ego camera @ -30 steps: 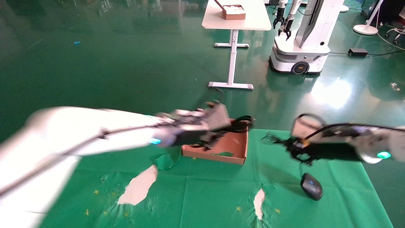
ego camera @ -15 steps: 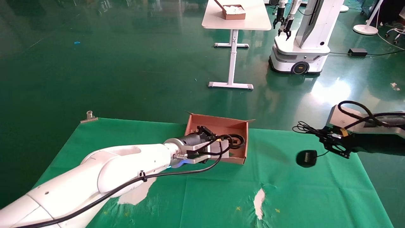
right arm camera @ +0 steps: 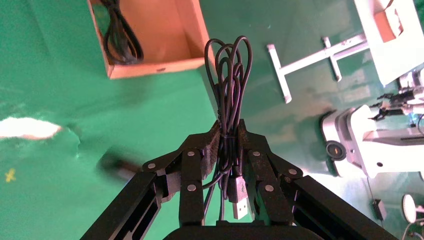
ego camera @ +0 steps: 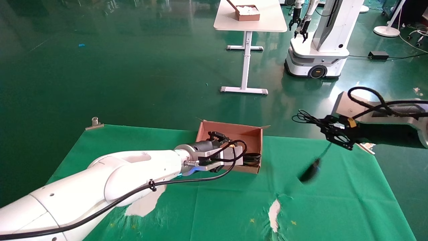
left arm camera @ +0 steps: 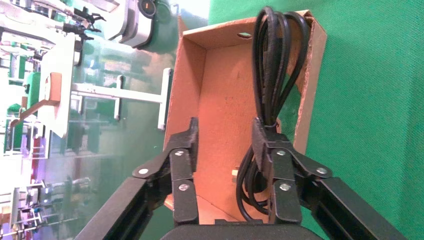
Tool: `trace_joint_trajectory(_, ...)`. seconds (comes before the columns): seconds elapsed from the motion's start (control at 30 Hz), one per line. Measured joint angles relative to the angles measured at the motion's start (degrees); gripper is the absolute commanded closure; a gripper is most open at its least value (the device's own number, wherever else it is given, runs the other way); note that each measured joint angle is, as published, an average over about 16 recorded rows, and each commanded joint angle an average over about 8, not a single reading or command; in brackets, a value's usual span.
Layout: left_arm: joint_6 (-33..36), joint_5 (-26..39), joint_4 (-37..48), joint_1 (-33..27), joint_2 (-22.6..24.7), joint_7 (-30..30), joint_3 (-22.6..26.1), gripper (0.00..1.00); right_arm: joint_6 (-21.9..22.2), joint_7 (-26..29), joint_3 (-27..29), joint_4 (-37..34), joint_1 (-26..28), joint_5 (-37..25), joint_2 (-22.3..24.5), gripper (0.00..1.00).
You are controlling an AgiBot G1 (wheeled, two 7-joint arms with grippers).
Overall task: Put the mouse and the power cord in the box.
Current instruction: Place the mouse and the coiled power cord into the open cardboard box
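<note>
Mouse point(ego camera: 309, 173) blurred, dangling | right hand point(right arm camera: 227, 145) clamps its cable | left hand point(left arm camera: 222, 145) slightly open over box point(left arm camera: 220, 95)

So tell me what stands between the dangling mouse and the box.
The left gripper hangs open over the box, beside the power cord lying along the wall nearest the robot. The mouse hangs by its bundled cable from the right gripper; only bare green cloth lies between.

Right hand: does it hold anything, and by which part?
Yes. The right hand is shut on the bundled thin cable of the small black oval mouse, which hangs below it above the green cloth.
</note>
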Motion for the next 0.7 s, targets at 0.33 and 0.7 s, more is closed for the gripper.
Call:
trace_joint_trajectory(0.33,-3.5,-3.0,9.0,-3.4,-1.1,-6.6,1.6,0.00,0.2,-1.6,0.1,2.3,1.0,1.5,-2.0,1.00)
trace_joint_trajectory(0.7,-1.5,-1.7,16.6,-6.3,-4.0,-18.7,2.1,0.00,4.7,-4.5,-2.3,-1.4,2.8,-0.1,-13.1,1.00)
